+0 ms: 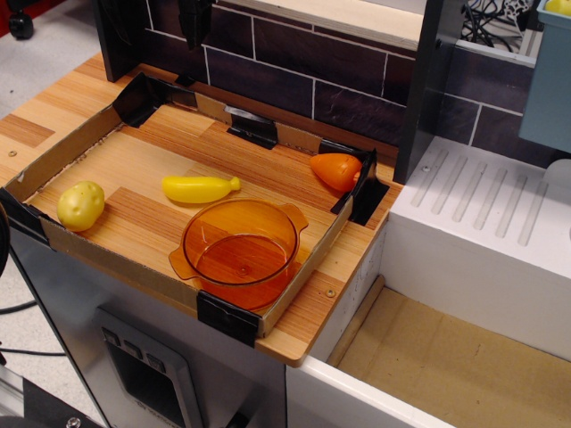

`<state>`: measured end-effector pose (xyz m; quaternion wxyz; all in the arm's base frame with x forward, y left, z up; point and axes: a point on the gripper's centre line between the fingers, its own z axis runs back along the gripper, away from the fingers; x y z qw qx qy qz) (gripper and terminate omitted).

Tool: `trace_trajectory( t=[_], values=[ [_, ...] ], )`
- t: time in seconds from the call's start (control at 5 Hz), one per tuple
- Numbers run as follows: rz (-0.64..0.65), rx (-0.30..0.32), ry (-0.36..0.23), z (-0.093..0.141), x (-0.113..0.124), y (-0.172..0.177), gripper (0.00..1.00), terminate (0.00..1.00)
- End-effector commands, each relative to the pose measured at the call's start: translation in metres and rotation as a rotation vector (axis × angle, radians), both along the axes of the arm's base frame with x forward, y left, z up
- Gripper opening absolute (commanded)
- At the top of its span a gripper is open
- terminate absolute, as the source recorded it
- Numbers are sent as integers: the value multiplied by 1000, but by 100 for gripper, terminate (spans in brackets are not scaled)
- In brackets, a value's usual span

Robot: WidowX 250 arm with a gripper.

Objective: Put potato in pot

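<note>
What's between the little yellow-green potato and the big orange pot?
Only bare wooden board between the small speckled yellow-green toy potato and the wide see-through orange plastic pot, in this one view.

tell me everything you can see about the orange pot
The pot is wide, shallow and round, of see-through orange plastic, with two small side handles, one at upper right and one at lower left. It stands upright and empty on the wooden board inside the low cardboard wall, near the front right corner. Its front edge sits against or very near that wall. The long yellow toy lies just behind it, apart.
</note>
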<state>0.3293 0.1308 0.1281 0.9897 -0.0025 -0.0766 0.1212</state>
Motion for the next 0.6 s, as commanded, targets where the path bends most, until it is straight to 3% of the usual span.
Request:
trace_trajectory(
  t=[0.0,0.2,0.4],
  values=[
    [0,0,0,0,0,0,100,0],
    [-43,-11,-25,-5,-21,18,100,0],
    [-98,-70,-12,-10,-41,46,100,0]
  ],
)
